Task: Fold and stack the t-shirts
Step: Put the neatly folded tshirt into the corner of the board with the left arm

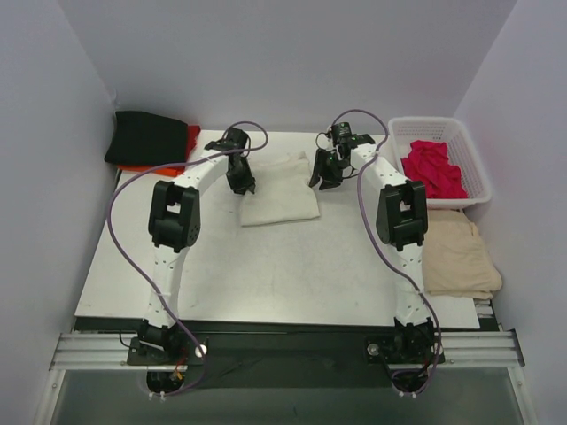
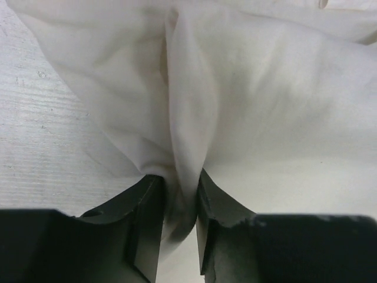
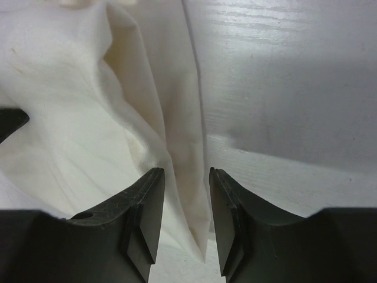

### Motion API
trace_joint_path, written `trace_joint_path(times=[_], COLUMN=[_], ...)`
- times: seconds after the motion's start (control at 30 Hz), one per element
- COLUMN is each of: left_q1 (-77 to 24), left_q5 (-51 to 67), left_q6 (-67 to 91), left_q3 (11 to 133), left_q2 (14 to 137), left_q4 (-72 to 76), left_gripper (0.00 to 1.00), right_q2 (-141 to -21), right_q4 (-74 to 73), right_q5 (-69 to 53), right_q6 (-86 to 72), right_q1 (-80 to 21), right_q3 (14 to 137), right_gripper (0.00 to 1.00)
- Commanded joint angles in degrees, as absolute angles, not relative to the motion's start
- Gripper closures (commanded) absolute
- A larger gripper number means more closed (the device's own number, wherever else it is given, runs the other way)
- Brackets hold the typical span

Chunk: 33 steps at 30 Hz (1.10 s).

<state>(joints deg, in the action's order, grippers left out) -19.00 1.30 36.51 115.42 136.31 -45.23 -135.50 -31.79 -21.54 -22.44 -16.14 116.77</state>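
Left hand (image 2: 178,183) pressed onto a gathered ridge of the cream t-shirt (image 1: 279,199). The cloth is drawn up into a tight pleat between the fingers, and the pinch looks firm.

Right hand (image 3: 187,194) at the opposite side, fingers set wider, with the edge of the same shirt lying below them. I don't read that as a grip.

Shirt lies at the far middle of the tabletop (image 1: 283,274), already down to a rough rectangle, with one hand at each side edge.

Holding both sides at once would probably keep the layers from sliding apart when the pad is lifted or doubled over. A single pinch would let it sag open.

Far left corner: black t-shirt (image 1: 146,137), folded, lying on an orange-red one (image 1: 190,142). Likely the stack this piece is bound for.

White basket (image 1: 394,128) at far right holds a crumpled crimson t-shirt (image 1: 434,168), unfolded.

Tan cloth (image 1: 456,257) lies loose off the right edge, beside the right arm.

Risk: the left pleat is thin and could slip out.
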Motion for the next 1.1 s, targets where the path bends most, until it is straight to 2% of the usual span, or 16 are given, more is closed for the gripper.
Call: trace_joint_path(times=[0.0,0.03,0.13,0.3,0.43,0.53,1.07], left_q1=[-18.7,-18.6,-17.8,-16.8,-16.8,-16.8,-16.4], left_q5=[0.4,0.4,0.4,-2.6,-7.9,-11.4,-24.2], left_q6=[37.7,37.8,37.6,32.7,25.2,22.2,4.2], left_q3=[112.0,111.8,111.6,117.0,130.7,136.4,138.3], left_q2=[139.9,139.9,139.9,140.6,143.9,144.2,140.3], left_q4=[-51.1,-51.1,-51.2,-55.3,-63.3,-65.5,-58.4], left_gripper=[0.66,0.78,1.00,1.00,1.00,1.00,1.00], right_q2=[-133.3,-133.2,-133.0,-131.8,-131.0,-130.5,-125.2], right_q4=[-32.4,-32.3,-32.3,-32.4,-32.3,-32.3,-32.5], right_q5=[-22.2,-22.2,-22.2,-21.8,-21.6,-21.5,-20.7], right_q6=[-22.1,-22.1,-22.1,-22.1,-22.0,-22.0,-21.6], right_q1=[-16.3,-16.3,-16.3,-16.3,-16.2,-16.3,-16.3], right_q3=[116.8,116.7,116.5,115.5,114.7,114.3,110.5], right_gripper=[0.63,0.63,0.63,0.64,0.64,0.64,0.64])
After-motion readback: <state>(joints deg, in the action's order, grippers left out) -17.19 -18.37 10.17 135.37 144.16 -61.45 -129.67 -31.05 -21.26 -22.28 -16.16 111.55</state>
